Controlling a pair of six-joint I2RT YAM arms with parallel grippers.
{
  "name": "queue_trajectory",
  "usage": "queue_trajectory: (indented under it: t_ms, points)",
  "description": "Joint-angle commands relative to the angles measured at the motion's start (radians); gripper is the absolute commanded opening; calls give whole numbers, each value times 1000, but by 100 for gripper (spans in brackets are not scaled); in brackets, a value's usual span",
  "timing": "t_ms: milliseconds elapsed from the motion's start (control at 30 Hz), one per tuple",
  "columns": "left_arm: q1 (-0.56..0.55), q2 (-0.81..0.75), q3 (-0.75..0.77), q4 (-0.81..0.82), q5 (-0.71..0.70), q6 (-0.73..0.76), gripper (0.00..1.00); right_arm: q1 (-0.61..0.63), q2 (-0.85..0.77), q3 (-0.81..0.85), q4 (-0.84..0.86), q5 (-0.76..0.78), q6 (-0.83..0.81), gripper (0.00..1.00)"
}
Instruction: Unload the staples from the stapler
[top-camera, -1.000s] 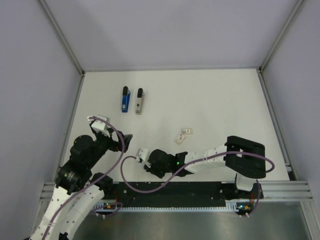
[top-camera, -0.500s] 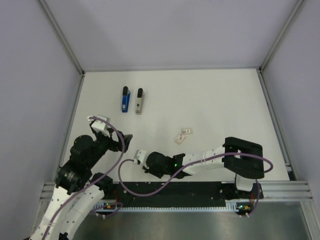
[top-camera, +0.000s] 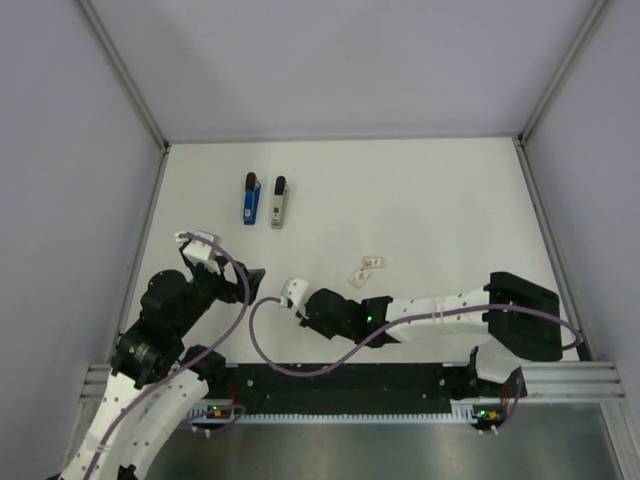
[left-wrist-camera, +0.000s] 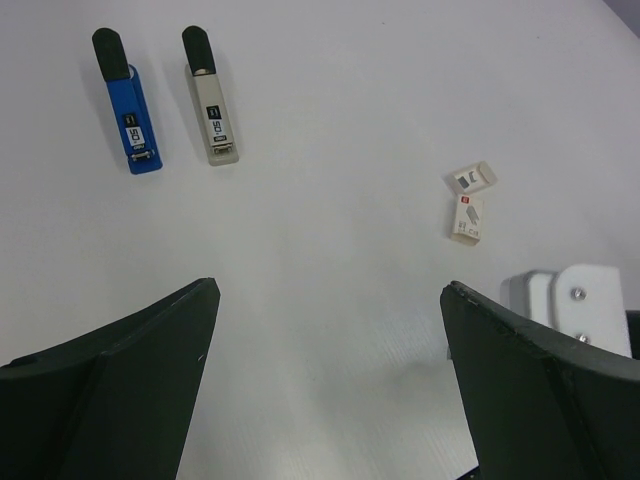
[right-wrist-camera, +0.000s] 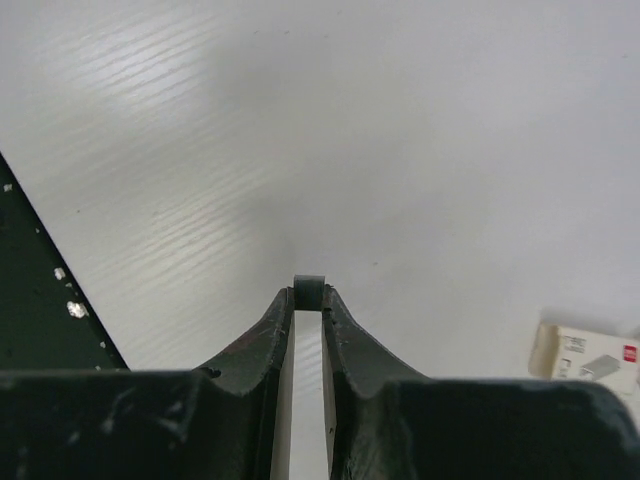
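Stapler blue, small label unreadable, right hand pinching grey piece.

Bright, even light, seemingly overhead; soft shadow beneath the right jaws on the table.

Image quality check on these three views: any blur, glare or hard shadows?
Top external: even diffuse light, no glare, stapler sharp. Left wrist: stapler in focus; left tool dark and featureless. Right wrist: right tool soft, near the lens; small grey piece at its tips; faint shadow on the table ahead.
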Motion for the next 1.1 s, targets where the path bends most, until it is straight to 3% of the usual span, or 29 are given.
queue_trajectory:
  t_ms: [0,467,1067]
  points:
    - [3,-11,-8,36,-7,10,99,-83,-128,-13,-30,48,39,12]
    - [3,-23,-14,39,0,10,99,-527,-183,-27,-153,0,223,12]
    - [3,-21,-14,39,-9,11,99,-610,-48,-5,-84,32,235,12]
